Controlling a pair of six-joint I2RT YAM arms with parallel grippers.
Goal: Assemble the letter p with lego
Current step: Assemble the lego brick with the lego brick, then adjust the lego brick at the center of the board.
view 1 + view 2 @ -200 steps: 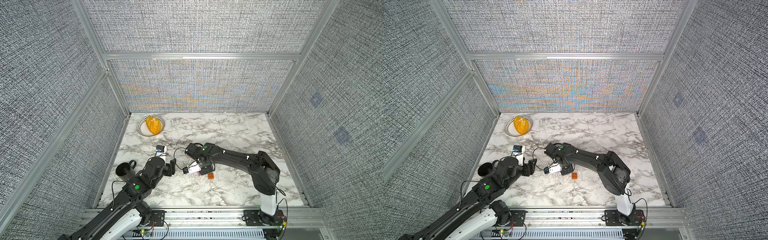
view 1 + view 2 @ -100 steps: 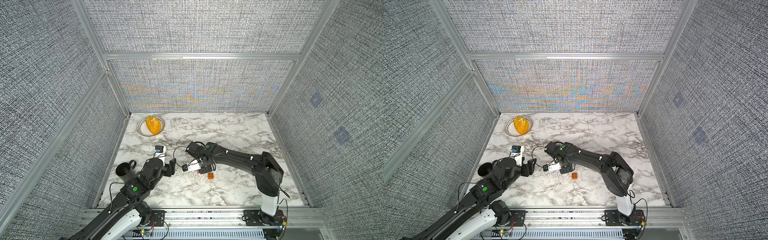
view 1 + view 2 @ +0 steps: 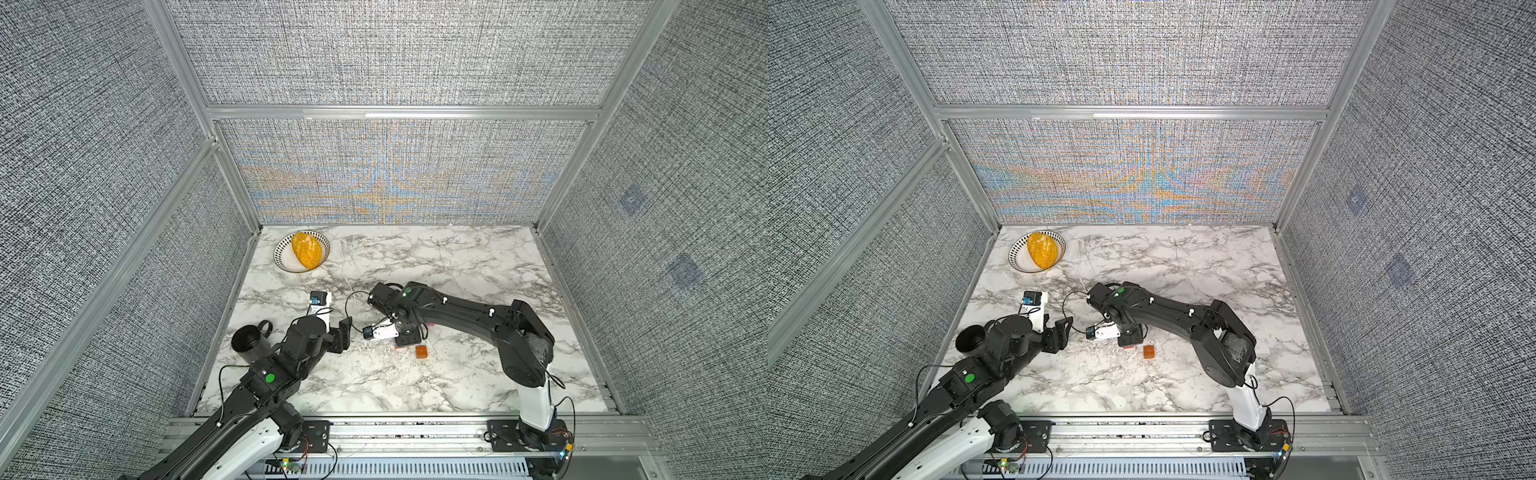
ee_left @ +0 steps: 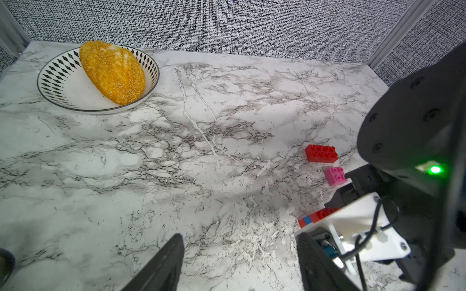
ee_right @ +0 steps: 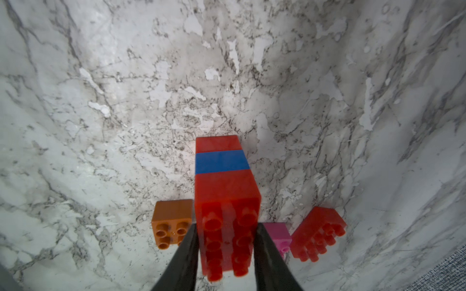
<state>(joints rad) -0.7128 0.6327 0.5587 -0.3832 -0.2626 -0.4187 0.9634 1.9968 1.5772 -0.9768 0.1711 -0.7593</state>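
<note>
Your right tool is clamped on the stack. A black finger presses each long side, and no gap shows. The stack is red at its far end, then blue, then red again, with that last part's studs facing the wrist camera. From that view you cannot tell whether the stack rests on the counter or hangs just above it. In the left wrist view only its red and blue end shows beside the right wrist, low by the counter.

The orange brick sits just beside the stack on one side. The pink brick sits just beside it on the other, partly behind a finger. The loose red brick lies next to the pink one. In the left wrist view those two lie studs up, near each other but not touching. In both top views the orange brick lies near the right tool, toward the front rail.

Your left tool has its fingers apart with nothing between them. It sits over bare counter, near the right tool but clear of it. A mug stands by the left wall. A bowl with bread sits in the far left corner.
</note>
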